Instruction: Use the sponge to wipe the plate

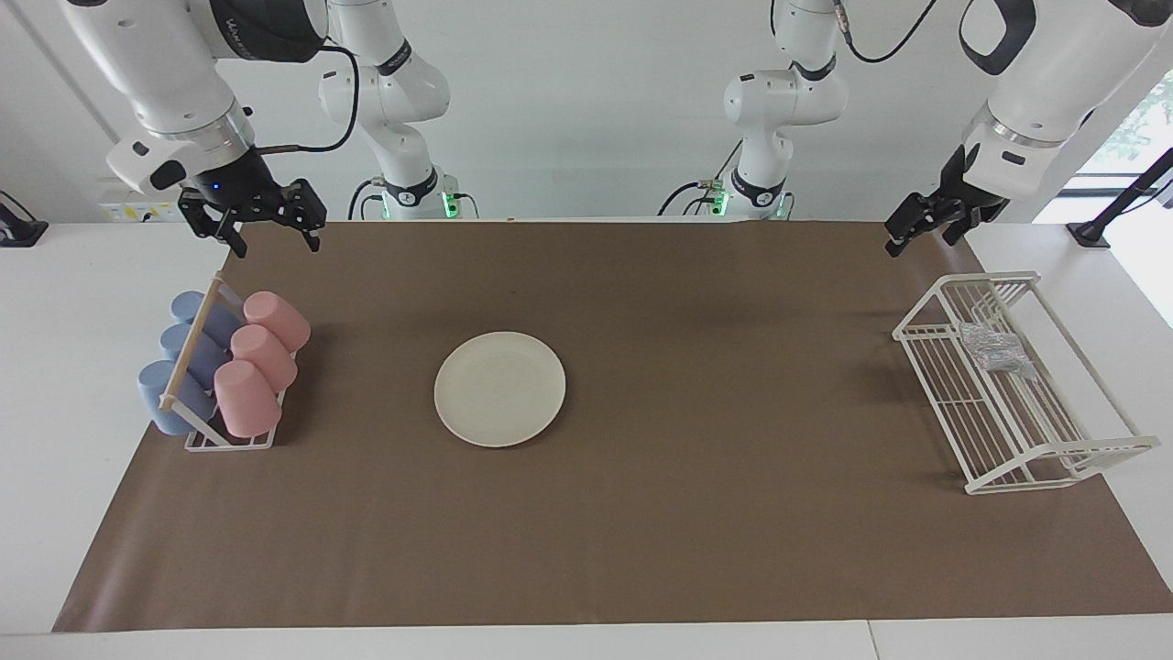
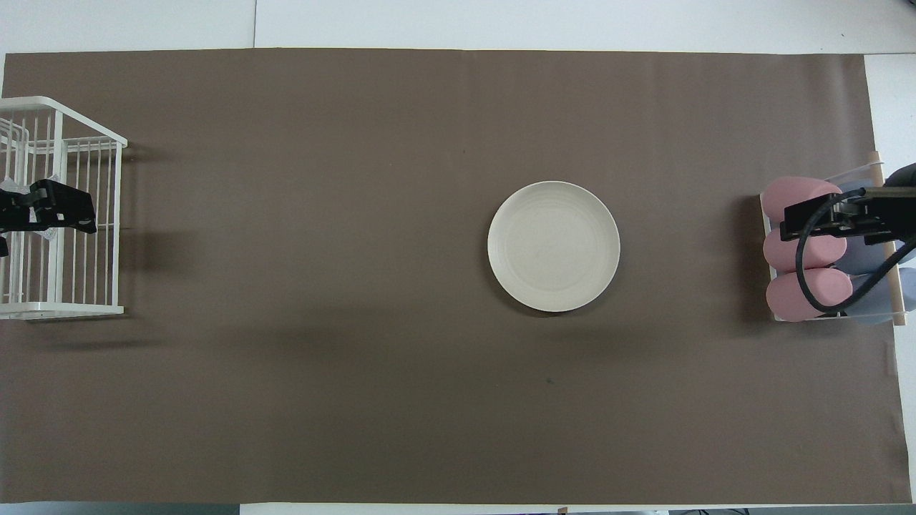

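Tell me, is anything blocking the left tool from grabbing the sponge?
Only the white wire rack. The sponge lies inside it, so its wire sides surround it, but the top is open. The left tool hangs open above the rack's end nearest the robots.

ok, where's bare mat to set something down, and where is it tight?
Bare brown mat runs between the plate and the white wire rack, and along the whole strip farthest from the robots. A narrower patch lies between the plate and the cup rack. Crowded: both table ends; the sponge sits in the wire rack.
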Controlling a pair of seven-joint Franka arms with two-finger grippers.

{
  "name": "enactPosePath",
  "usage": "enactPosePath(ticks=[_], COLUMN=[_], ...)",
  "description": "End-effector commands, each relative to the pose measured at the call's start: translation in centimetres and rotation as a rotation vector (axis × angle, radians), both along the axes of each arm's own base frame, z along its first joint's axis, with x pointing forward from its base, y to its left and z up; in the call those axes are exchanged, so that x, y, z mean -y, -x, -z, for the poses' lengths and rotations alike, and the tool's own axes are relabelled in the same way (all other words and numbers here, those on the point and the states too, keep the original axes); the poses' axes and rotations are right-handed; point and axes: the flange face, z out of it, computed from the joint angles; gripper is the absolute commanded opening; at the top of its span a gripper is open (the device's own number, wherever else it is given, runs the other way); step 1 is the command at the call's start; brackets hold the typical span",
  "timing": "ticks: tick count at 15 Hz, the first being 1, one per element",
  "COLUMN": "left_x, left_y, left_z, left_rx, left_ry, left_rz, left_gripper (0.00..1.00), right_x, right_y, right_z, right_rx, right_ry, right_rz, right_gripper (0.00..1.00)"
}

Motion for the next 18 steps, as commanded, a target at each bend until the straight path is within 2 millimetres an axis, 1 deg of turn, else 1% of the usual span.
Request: enactPosePath(ticks=[1, 2, 3, 4, 5, 6, 7, 8, 9, 10, 12, 14, 15, 16, 17, 18], left_x=[0.8, 0.4, 0.7, 1.4, 1.1, 0.6, 0.1, -0.1, -0.5, -0.8, -0.9, -1.2, -1.2, -1.3, -1.4, -1.6], left_y=[-1.3, -1.7, -2.4, -3.3, -4.1, -4.6, -4.9, -5.2, -5.6, -5.8, -6.0, -5.9, -6.0, -5.9, -5.7, -5.6], left_z=[4.9, 6.4, 9.0, 11.2, 13.0, 13.7, 15.3, 16.8, 17.9, 18.6, 18.9, 18.9, 18.9, 19.1, 19.3, 19.6], left_rx=[-0.005, -0.014, -0.030, -0.018, -0.013, -0.011, -0.025, -0.023, 0.000, 0.015, 0.026, 0.028, 0.033, 0.033, 0.032, 0.028], left_ry=[-0.179, -0.262, -0.361, -0.444, -0.516, -0.587, -0.666, -0.739, -0.782, -0.804, -0.809, -0.807, -0.807, -0.807, -0.806, -0.805], left_rz=[0.053, 0.078, 0.099, 0.093, 0.086, 0.110, 0.144, 0.174, 0.163, 0.156, 0.166, 0.157, 0.152, 0.147, 0.144, 0.143], left_gripper=[1.00, 1.00, 1.00, 1.00, 1.00, 1.00, 1.00, 1.00, 1.00, 1.00, 1.00, 1.00, 0.91, 0.70, 0.50, 0.28], right_x=[-2.3, -2.8, -3.7, -4.8, -5.8, -7.8, -9.5, -10.7, -11.9, -12.7, -15.5, -17.0, -18.5, -19.7, -21.1, -23.1], right_y=[0.1, 0.0, 0.1, 0.2, 0.3, 0.4, 0.2, 0.0, 0.0, -0.1, -0.1, -0.1, 0.1, 0.0, -0.7, -1.5], right_z=[-0.1, -0.3, -0.4, -0.3, -0.3, -0.3, -0.3, -0.1, 0.5, 0.6, 1.4, 2.0, 2.2, 1.7, 1.5, 1.0], right_rx=[0.021, 0.027, 0.033, 0.032, 0.036, 0.052, 0.082, 0.098, 0.107, 0.119, 0.086, 0.030, 0.020, 0.020, 0.018, 0.018], right_ry=[0.008, 0.010, 0.013, 0.016, 0.016, 0.010, -0.004, -0.019, -0.033, -0.047, -0.071, -0.094, -0.093, -0.095, -0.090, -0.085], right_rz=[0.100, 0.152, 0.192, 0.256, 0.341, 0.414, 0.476, 0.546, 0.614, 0.687, 0.799, 0.880, 0.906, 0.945, 0.983, 1.009], right_gripper=[1.00, 1.00, 1.00, 1.00, 1.00, 1.00, 1.00, 1.00, 1.00, 1.00, 1.00, 1.00, 1.00, 1.00, 1.00, 1.00])
